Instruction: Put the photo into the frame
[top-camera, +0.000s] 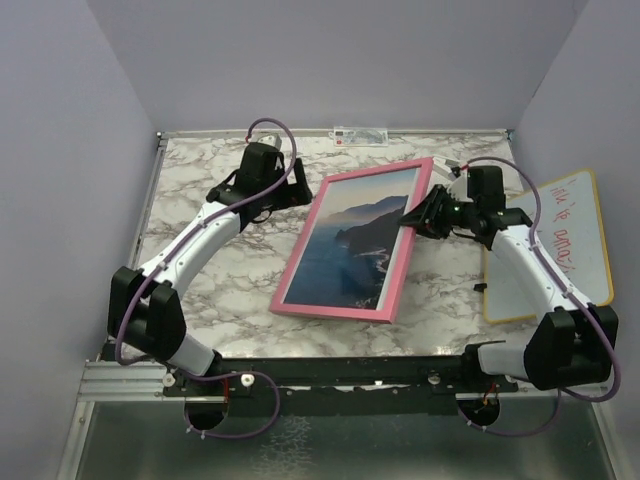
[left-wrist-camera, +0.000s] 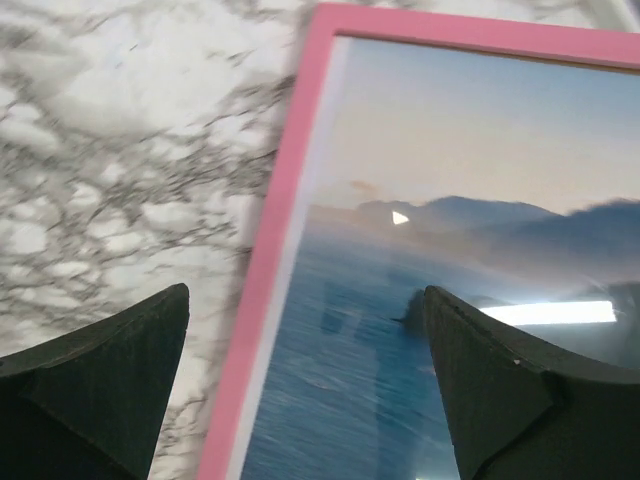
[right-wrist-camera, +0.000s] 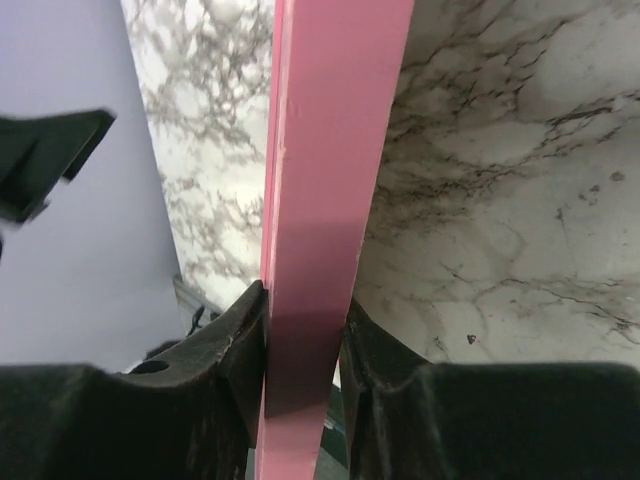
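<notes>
The big sea-and-cliffs photo (top-camera: 350, 240) sits inside the pink rectangular picture frame (top-camera: 330, 310) held tilted over the marble tabletop (top-camera: 200, 170) — nearly done, I think. The right hand (right-wrist-camera: 305, 330) pinches the frame's edge; the left hand (left-wrist-camera: 305, 300) is wide open, empty. Next — let go gently.

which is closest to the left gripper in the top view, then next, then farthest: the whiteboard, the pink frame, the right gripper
1. pink frame: its left rim lies just to the right of the open left gripper.
2. right gripper: across the frame, clamped on its right rim.
3. whiteboard: out at the far right side, past the right gripper.
</notes>
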